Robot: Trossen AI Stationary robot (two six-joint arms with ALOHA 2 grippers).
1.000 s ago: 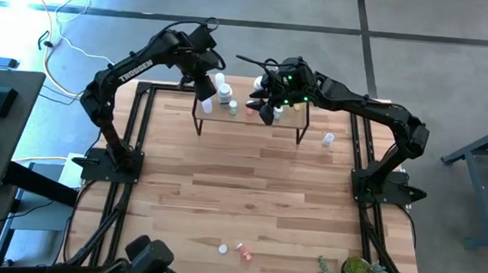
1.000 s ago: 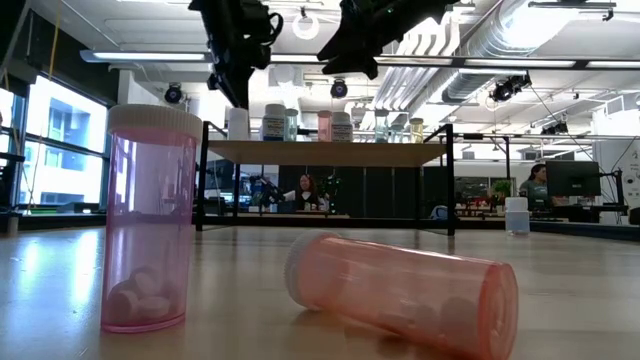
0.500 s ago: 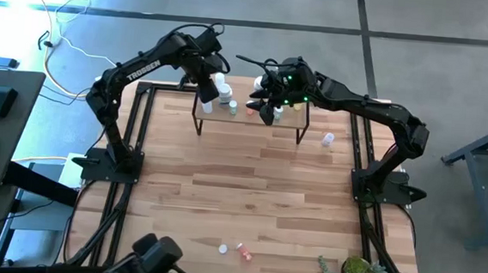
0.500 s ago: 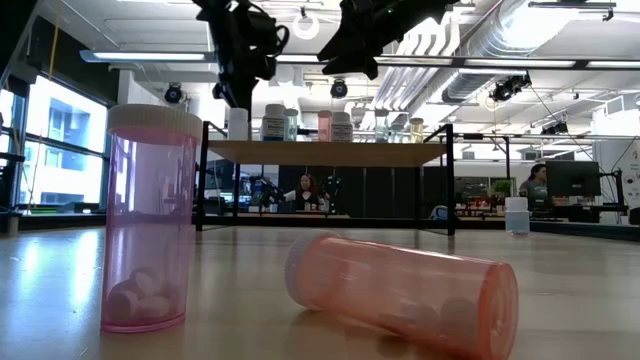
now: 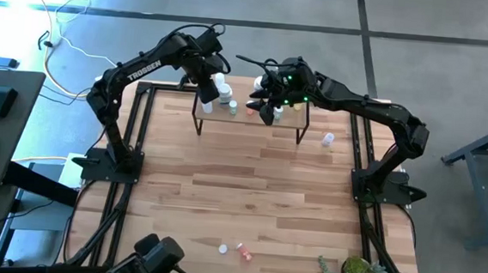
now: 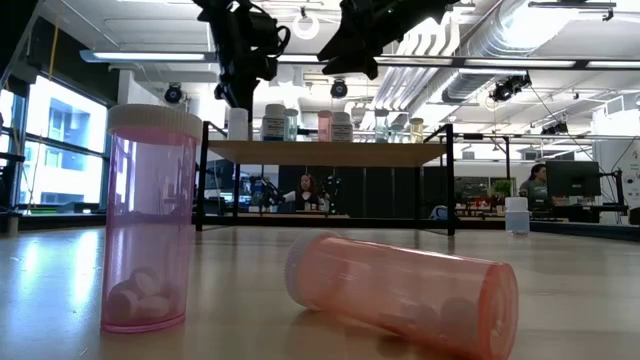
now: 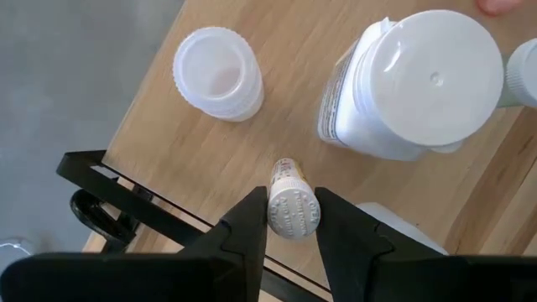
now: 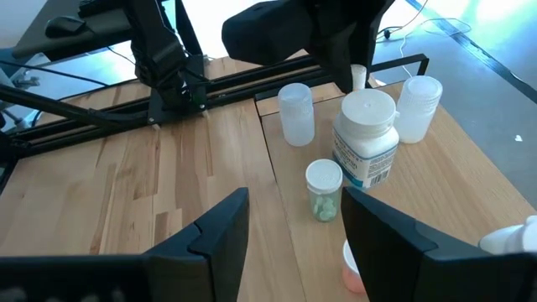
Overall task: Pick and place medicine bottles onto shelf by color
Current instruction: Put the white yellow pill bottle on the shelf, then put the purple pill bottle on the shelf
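Vial [image 7: 293, 209] btwn left fingers [image 7: 243, 222], over shelf [image 7: 252, 151]

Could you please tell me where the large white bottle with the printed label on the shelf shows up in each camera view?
High view: large white bottle at the shelf's left end.
Low view: on the shelf top, second from left.
Left wrist view: big white cap, upper right.
Right wrist view: labelled, centre right.
Shared landmark: the left gripper, around a small white vial beside it.
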